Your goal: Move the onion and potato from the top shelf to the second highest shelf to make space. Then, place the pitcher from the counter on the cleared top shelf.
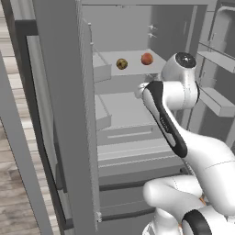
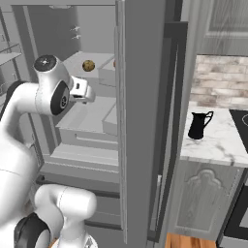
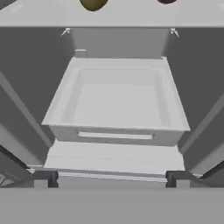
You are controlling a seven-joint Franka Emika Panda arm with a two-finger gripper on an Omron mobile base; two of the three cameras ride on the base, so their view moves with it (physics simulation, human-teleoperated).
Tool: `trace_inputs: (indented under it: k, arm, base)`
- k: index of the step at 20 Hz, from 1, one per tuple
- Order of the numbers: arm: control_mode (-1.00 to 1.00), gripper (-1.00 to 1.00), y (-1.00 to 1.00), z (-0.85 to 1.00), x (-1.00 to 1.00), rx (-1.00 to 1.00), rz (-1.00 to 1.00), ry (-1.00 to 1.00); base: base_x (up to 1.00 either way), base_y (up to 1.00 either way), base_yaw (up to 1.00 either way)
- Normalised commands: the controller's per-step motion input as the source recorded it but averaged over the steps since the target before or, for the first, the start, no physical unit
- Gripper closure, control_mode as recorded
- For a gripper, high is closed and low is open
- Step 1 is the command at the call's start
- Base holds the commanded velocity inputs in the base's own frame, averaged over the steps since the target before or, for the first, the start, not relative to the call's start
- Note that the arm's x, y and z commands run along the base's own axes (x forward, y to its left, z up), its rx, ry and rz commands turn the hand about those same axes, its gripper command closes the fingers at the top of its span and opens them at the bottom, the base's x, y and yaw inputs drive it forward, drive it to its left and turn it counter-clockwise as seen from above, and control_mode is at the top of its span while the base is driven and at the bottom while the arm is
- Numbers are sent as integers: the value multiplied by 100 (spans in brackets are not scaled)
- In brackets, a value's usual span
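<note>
The red-orange onion [image 1: 147,58] and the mottled brown potato [image 1: 121,64] lie apart on the top shelf [image 1: 137,69] of the open fridge. In the hand view both peek over that shelf's plain front edge [image 3: 112,17], the potato [image 3: 93,3] to the left of the onion [image 3: 166,1]. My gripper [image 3: 111,179] is open with nothing between its fingers. It hangs in front of the fridge, below the top shelf and facing the second highest shelf [image 3: 116,135] with its slotted front. The black pitcher [image 2: 198,125] stands on the marbled counter [image 2: 218,143], far to the right.
A tall grey fridge door [image 2: 140,121] stands open between the fridge interior and the counter. The same door carries bins [image 1: 220,102] on the right of the left base view. Lower drawers [image 1: 133,158] sit under the shelves. A black stovetop [image 2: 240,120] adjoins the counter.
</note>
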Motion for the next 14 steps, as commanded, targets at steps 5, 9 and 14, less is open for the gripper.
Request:
trace_inputs:
  k: [5,9,14]
  arm:
    - [-100,-100,1,68,7,8,0,-23]
    - [-100,-100,4,52,24,10,0,-11]
    - [-100,-100,8,24,37,4,0,0]
  base:
    - [0,0,0]
    - [0,0,0]
    - [0,0,0]
